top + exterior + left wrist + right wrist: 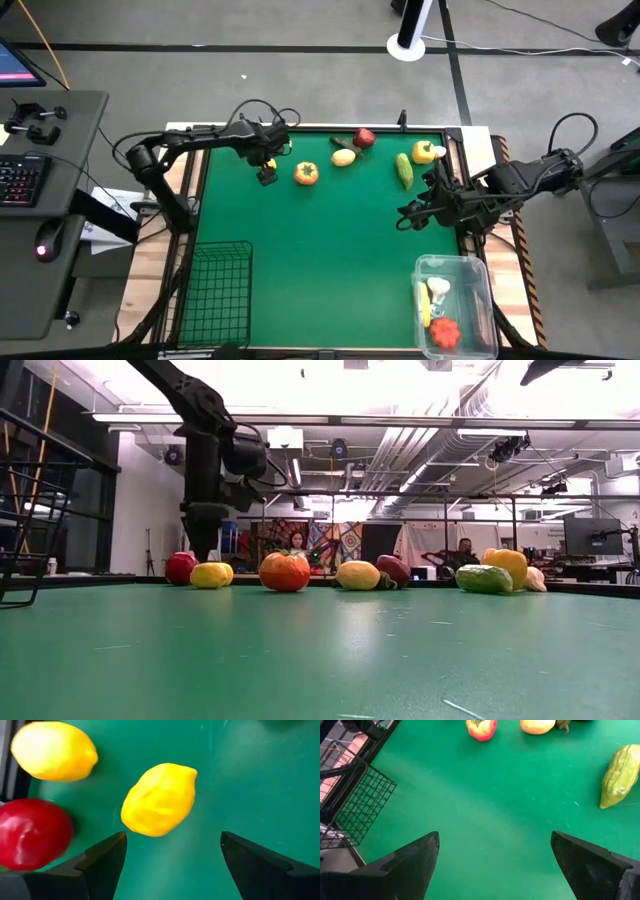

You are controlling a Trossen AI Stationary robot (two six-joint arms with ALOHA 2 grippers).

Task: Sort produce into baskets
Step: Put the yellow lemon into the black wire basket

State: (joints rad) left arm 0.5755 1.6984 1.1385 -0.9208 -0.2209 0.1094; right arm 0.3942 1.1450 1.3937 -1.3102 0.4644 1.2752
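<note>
My left gripper [266,172] is open at the mat's far left, pointing down over a yellow lemon [160,799] that lies on the mat. Its fingers stand on either side of the lemon, short of it, and touch nothing. A second yellow fruit [54,751] and a red one [32,832] lie beside the lemon. My right gripper [412,215] is open and empty over the mat's right side. An orange tomato [306,173], a yellow fruit [343,157], a red fruit [364,137], a green gourd [403,169] and a yellow pepper [425,152] lie along the far side.
The black wire basket [215,280] stands at the near left. The clear plastic basket [478,275] stands at the near right and holds a white piece, a long yellow one [436,292] and a red one [444,333]. The mat's middle [320,250] is bare green.
</note>
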